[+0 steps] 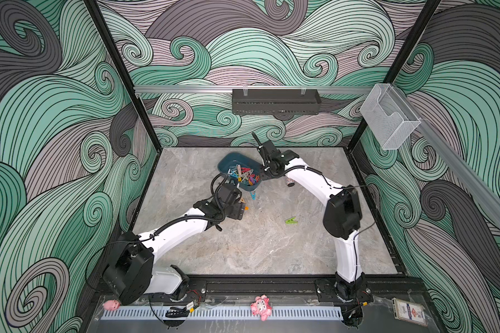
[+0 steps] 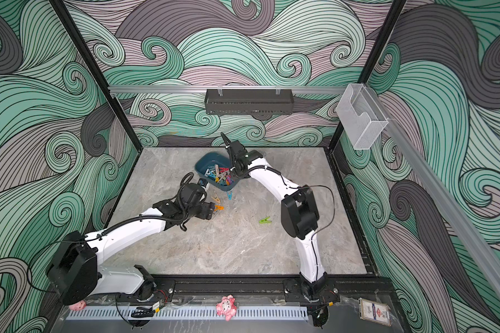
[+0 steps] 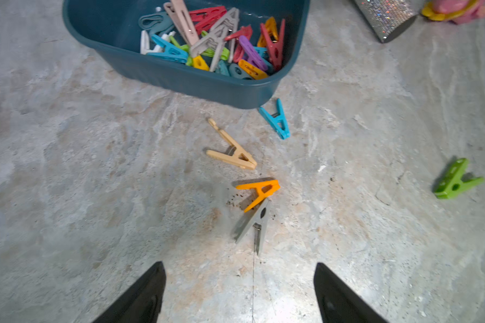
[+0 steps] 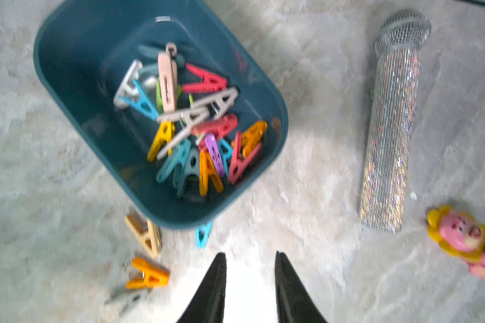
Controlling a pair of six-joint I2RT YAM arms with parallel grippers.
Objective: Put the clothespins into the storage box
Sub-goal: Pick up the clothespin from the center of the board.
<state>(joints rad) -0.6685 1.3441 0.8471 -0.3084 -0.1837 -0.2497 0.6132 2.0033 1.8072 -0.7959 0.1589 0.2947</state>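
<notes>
The storage box (image 1: 228, 162) sits on the bench (image 1: 243, 248) near the middle of its far edge, and most of the clothespins (image 4: 196, 134) lie piled inside it in many colours. Five are still out on the bench. A blue one (image 3: 275, 120) lies just beside the box's near wall, then a beige one (image 3: 233, 152), then an orange one (image 3: 259, 191) touching a grey one (image 3: 254, 223). A green one (image 3: 457, 180) lies well apart, toward the right edge.

The left gripper (image 3: 239, 268) hangs over the bench near the grey clothespin, jaws spread wide and holding nothing. The right gripper (image 4: 249, 254) hangs just beside the box, jaws parted by a narrow gap with nothing between them.
</notes>
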